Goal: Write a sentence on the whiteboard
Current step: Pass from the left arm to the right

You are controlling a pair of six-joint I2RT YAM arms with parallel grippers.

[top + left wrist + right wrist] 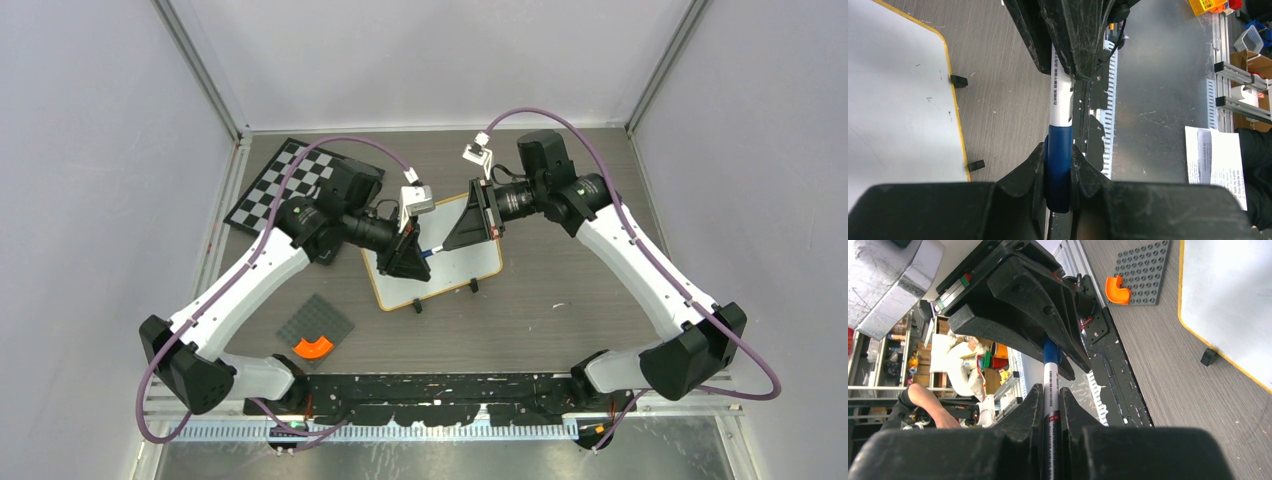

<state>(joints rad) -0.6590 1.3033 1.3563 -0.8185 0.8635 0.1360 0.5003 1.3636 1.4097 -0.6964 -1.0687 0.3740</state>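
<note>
The whiteboard (pixel 470 262), white with a light wooden frame and two black clip feet, lies flat mid-table; it also shows in the left wrist view (pixel 893 100) and the right wrist view (pixel 1228 300). A white marker (pixel 433 250) with a blue cap is held level above it between both grippers. My left gripper (pixel 412 255) (pixel 1059 165) is shut on the blue cap (pixel 1059 160). My right gripper (pixel 468 230) (pixel 1050 400) is shut on the white barrel (pixel 1050 390). The two grippers face each other, tips close. The cap looks seated on the barrel.
A black-and-white chessboard (pixel 285 180) lies at the back left, partly under the left arm. A grey studded plate (pixel 315 322) with an orange curved piece (pixel 313 347) sits at the front left, also in the right wrist view (pixel 1143 270). A black rail runs along the near edge.
</note>
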